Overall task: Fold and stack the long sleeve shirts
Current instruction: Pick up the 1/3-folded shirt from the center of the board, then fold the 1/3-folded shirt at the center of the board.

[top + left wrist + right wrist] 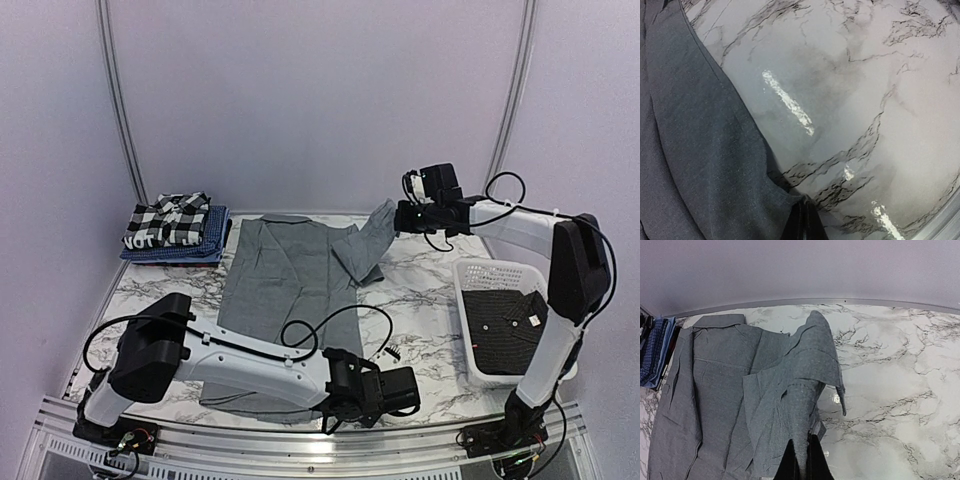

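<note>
on table (420, 290), grey shirt (290, 275) flat, sleeve (375, 235) raised

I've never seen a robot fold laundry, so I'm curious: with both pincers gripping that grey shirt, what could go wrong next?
The left pincer pinches only the very edge of the grey shirt, so the cloth might slip out. The part lifted by the right pincer hangs bunched and could land creased. The left arm's cable loops over the shirt and might drag it.
</note>
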Controlling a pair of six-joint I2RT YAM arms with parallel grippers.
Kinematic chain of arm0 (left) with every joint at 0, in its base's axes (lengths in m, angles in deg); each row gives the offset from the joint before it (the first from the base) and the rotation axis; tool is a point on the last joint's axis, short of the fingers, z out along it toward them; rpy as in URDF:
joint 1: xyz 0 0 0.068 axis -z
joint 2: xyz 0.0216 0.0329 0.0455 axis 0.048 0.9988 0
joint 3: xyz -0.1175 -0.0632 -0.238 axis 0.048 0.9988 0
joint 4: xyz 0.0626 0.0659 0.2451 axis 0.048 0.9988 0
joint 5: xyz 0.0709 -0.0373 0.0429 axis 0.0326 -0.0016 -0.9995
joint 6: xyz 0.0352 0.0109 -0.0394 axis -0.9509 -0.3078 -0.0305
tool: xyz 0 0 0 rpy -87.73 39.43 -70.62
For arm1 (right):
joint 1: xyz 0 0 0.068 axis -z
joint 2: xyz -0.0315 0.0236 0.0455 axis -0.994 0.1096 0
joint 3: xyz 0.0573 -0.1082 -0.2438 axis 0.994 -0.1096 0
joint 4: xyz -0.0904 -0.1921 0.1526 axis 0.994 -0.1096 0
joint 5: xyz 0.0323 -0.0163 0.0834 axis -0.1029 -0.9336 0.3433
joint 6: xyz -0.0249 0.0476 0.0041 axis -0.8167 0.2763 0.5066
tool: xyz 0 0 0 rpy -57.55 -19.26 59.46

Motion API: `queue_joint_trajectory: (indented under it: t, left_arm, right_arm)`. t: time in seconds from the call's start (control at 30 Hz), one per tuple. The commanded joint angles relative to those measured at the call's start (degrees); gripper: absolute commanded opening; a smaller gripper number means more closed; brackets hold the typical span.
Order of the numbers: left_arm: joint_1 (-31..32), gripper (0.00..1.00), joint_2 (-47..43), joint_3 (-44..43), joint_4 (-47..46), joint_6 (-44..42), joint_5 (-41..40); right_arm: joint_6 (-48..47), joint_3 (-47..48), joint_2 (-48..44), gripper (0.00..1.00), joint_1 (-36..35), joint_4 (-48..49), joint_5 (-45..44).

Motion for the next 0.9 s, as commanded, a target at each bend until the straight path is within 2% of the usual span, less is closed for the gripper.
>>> queue_joint_trajectory:
  t: [0.0, 0.17, 0.37, 0.7, 0.87]
  left_arm:
    - [-1.09, 0.00, -9.12, 4.90, -0.44, 1.75, -4.53]
    - [-4.22, 0.00, -20.66, 16.34, -8.12, 2.39, -2.03]
    - [-9.11, 0.00, -34.02, 30.54, -16.62, 3.33, 3.77]
    - [-13.98, 0.00, -50.29, 49.73, -21.15, 6.28, 7.10]
    - [-14.44, 0.00, -57.71, 59.16, -24.47, 8.66, 7.64]
  right_arm:
    - [0.63, 5.60, -2.81, 0.00, -0.08, -0.86, 0.38]
    - [3.26, 10.54, -3.86, 0.00, -0.16, -0.24, 0.84]
    - [8.12, 17.88, -0.72, 0.00, -2.80, 4.00, 4.87]
    - [13.21, 37.32, 14.84, 0.00, -11.69, 8.97, 5.06]
    - [16.38, 42.07, 20.89, 0.00, -15.08, 17.16, 6.65]
